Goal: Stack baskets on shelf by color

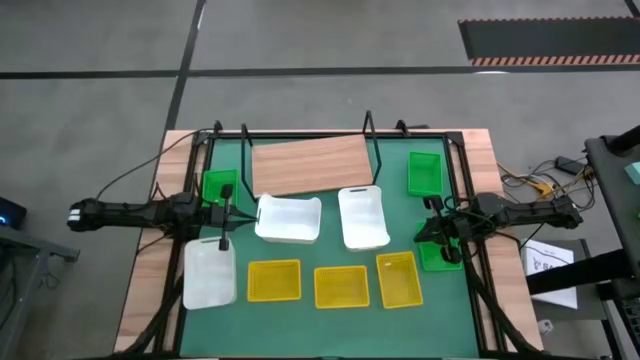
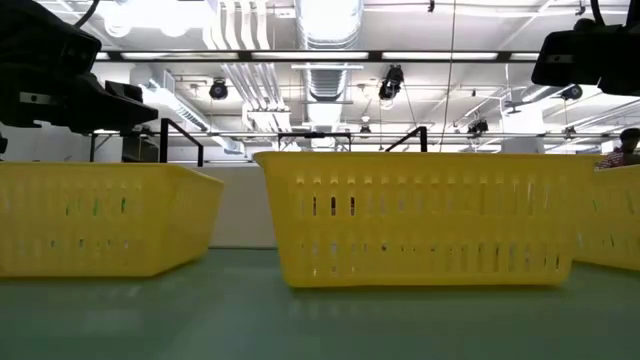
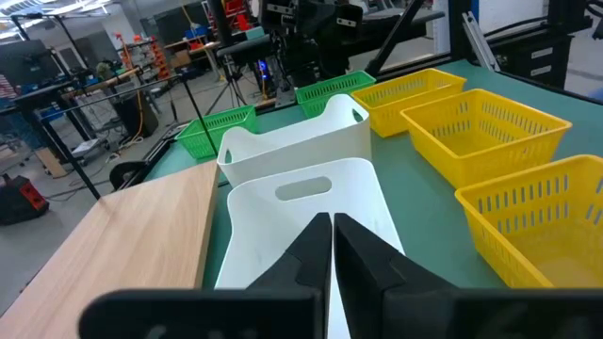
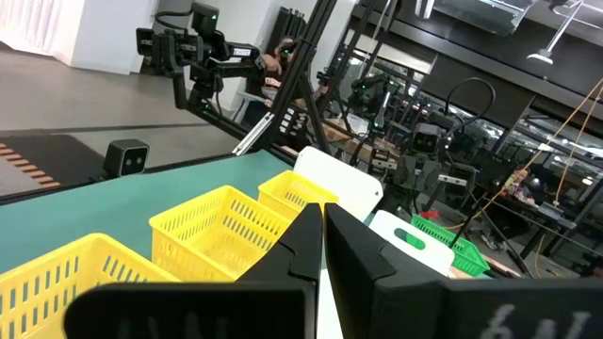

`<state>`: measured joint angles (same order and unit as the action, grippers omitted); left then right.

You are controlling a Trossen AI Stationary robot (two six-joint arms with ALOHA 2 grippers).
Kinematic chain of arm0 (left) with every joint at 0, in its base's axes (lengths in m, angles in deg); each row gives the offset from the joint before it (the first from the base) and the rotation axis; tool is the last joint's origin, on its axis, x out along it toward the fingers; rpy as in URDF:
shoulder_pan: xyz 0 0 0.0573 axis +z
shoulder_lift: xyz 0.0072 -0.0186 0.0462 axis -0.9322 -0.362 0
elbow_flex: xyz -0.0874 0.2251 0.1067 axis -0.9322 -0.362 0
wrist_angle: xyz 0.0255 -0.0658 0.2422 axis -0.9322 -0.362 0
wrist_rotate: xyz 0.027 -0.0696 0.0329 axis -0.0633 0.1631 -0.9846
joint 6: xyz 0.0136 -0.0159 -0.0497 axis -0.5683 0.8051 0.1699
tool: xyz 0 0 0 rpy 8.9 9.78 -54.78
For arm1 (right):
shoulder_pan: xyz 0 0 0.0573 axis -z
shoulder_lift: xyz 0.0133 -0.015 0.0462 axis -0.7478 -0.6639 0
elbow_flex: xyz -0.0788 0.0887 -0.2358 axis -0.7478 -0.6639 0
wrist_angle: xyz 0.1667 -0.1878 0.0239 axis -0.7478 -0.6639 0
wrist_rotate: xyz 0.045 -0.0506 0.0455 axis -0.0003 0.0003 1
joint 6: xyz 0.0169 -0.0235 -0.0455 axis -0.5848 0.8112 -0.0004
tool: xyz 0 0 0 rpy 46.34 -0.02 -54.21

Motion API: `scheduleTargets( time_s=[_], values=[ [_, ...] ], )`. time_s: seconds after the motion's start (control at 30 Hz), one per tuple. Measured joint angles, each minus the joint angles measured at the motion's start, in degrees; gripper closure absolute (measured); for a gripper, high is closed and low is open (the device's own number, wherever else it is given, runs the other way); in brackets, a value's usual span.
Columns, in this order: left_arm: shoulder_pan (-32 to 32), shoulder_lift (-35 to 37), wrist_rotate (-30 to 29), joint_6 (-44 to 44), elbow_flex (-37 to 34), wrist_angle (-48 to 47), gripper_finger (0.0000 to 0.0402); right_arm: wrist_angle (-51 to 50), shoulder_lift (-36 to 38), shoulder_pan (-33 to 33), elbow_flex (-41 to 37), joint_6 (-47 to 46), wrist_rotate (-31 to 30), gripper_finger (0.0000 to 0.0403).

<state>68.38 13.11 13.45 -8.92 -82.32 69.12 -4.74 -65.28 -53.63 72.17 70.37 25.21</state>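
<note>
The shelf (image 1: pixel 311 165) lies at the upper centre of the high view, its wood-grain board bare, which suggests the sorting has not yet begun. All 9 baskets sit loose on the green mat (image 1: pixel 330 310), spread out singly rather than nested, probably so each can be picked by its rim. 3 yellow baskets form a row along the lower part of the frame: the left yellow basket (image 1: pixel 273 281), the middle yellow basket (image 1: pixel 340 286) and the right yellow basket (image 1: pixel 399 279). Above them stand 2 white baskets, one at centre (image 1: pixel 288 219) and one right of centre (image 1: pixel 363 216), both just below the board; a 3rd white basket (image 1: pixel 210 274) sits at the lower left, just inside the mat's edge. A green basket (image 1: pixel 219 185) rests at the left beside the board, another green basket (image 1: pixel 425 173) at the upper right, and a 3rd green basket (image 1: pixel 440 256) lies partly under the right arm. The left gripper (image 1: pixel 226 218) hovers between the left green basket and the lower-left white one, fingers closed and holding nothing. The right gripper (image 1: pixel 436 225) hangs over the mat's right edge, fingers likewise pressed together and empty. Both arms seem parked at the sides, leaving the middle free.
</note>
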Motion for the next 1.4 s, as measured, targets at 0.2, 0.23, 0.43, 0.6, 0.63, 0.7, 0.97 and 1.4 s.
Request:
scheduleTargets(
  time_s=[0.2,0.23,0.43,0.6,0.63,0.7,0.97,1.4],
  values=[
    [0.0,0.01,0.01,0.01,0.0,-0.01,0.0402,0.0,0.0,0.0,0.0,0.0,0.0,0.0394],
    [0.0,0.0,0.01,0.0,0.0,-0.01,0.0402,0.0,0.0,0.0,0.02,0.0,0.0,0.0394],
    [0.02,0.0,0.02,0.0,0.0,-0.02,0.0402,0.0,0.01,0.0,0.01,0.0,0.0,0.0394],
    [0.0,0.0,0.02,0.0,0.0,-0.01,0.0402,0.0,0.0,0.0,0.02,0.0,0.0,0.0394],
    [0.02,0.0,0.0,0.01,0.0,-0.01,0.0402,0.0,0.0,0.0,0.02,0.0,0.0,0.0394],
    [0.0,0.0,0.02,0.01,-0.01,-0.01,0.0402,0.0,0.0,0.0,0.02,0.0,0.0,0.0394],
    [0.01,0.0,0.0,-0.01,0.0,0.0,0.0402,0.84,0.01,0.0,0.0,-23.71,-0.33,0.0394],
    [-0.03,0.0,1.16,27.12,-0.02,21.86,0.0402,5.19,0.02,0.02,0.0,-42.77,-23.34,0.0394]
  ],
)
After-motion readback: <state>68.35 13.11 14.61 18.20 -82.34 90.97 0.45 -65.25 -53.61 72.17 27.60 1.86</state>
